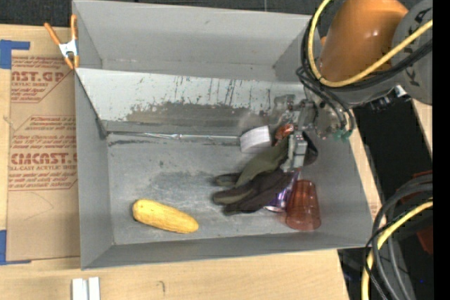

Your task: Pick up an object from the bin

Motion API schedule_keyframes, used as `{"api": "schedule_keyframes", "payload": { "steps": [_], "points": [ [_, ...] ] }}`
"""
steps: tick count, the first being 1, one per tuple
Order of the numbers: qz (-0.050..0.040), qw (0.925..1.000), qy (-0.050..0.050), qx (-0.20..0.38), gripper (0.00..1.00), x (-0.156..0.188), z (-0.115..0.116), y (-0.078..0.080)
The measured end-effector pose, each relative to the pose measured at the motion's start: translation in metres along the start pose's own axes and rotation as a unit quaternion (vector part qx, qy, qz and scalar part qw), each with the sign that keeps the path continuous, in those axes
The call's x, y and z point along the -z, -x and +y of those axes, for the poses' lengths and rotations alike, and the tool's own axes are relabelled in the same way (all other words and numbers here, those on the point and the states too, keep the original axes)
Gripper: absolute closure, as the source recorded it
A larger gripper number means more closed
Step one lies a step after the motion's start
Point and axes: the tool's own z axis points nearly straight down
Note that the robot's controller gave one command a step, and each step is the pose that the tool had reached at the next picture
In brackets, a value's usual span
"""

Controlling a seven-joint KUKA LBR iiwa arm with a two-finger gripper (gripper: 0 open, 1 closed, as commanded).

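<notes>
A grey metal bin [176, 53] seen from above, with a robot arm reaching in from the right of the view. The arm's wrist carries a rounded orange cover [358, 35] looped with yellow cable.

The hand [298, 150] points down into the right part of the bin floor. Whether it is open or closed cannot be told from this angle.

Directly under the hand's tip lies the upper end of a dark olive and black glove [253, 183]. The glove is limp and crumpled and stretches away from the hand toward the lower left of the view. Whether the hand touches the glove or only hangs just above it cannot be told.

Just below the hand, beside the glove's right edge, a clear red plastic cup [304, 207] lies on its side. A small purple thing [285, 194] shows between glove and cup; what it is cannot be made out.

Just to the hand's left, above the glove, sits a short white roll [253, 140].

Well apart from the hand, far to its lower left, a yellow toy [165, 216] shaped like a corn cob lies alone on the bare floor.
</notes>
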Motion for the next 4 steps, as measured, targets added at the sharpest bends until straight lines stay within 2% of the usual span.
{"api": "schedule_keyframes", "payload": {
  "steps": [1, 2, 3, 4],
  "points": [
    [-0.0040, 1.0000, 0.000, 0.000, 0.00, 0.005, 0.000, 0.001],
    [-0.0067, 0.9993, -0.001, 0.038, 0.00, -0.035, 0.012, 0.007],
    [-0.0044, 0.9995, 0.000, 0.032, 0.00, -0.083, 0.027, -0.018],
    [-0.0023, 0.9921, 0.000, 0.125, 1.00, -0.127, 0.031, -0.076]
  ]
}}
